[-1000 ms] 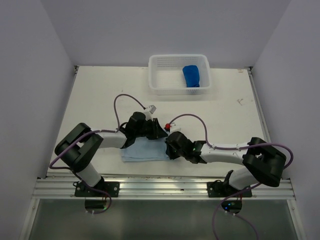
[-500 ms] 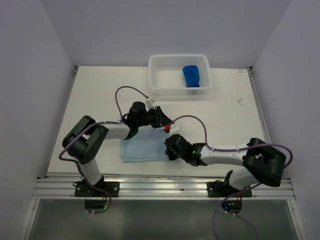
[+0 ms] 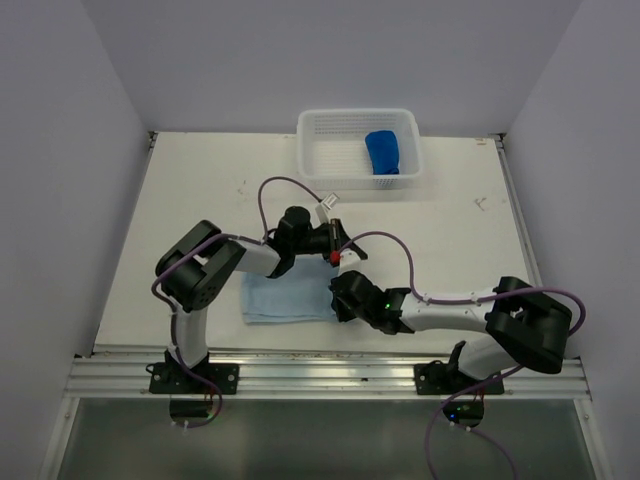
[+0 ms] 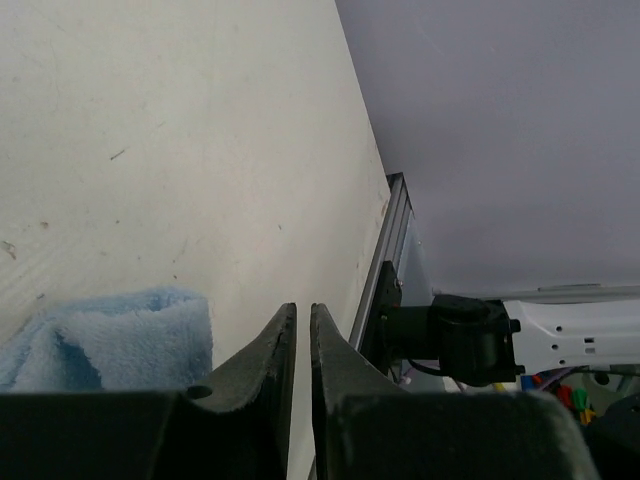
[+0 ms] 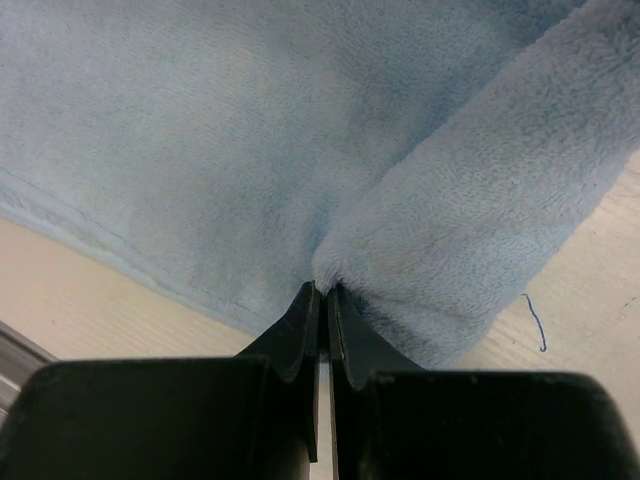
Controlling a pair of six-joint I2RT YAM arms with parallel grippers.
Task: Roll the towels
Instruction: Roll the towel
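"While it lies flat at six o'clock on the table [image 3: 200, 190], where would you take the pale sky-blue towel [image 3: 285, 300]?"

"At its three-o'clock edge. The dark royal blue towel [image 3: 383, 152] sits bundled in the white perforated basket [image 3: 350, 182] at twelve."

"Left wrist?"

"The left gripper [image 4: 303, 330] has its fingers nearly pressed together, empty, with a towel corner at eight o'clock."

"Right wrist?"

"The right gripper [image 5: 322, 292] pinches the rolled fold. Terry looks soft, light and floppy, so I'd hold the fold itself."
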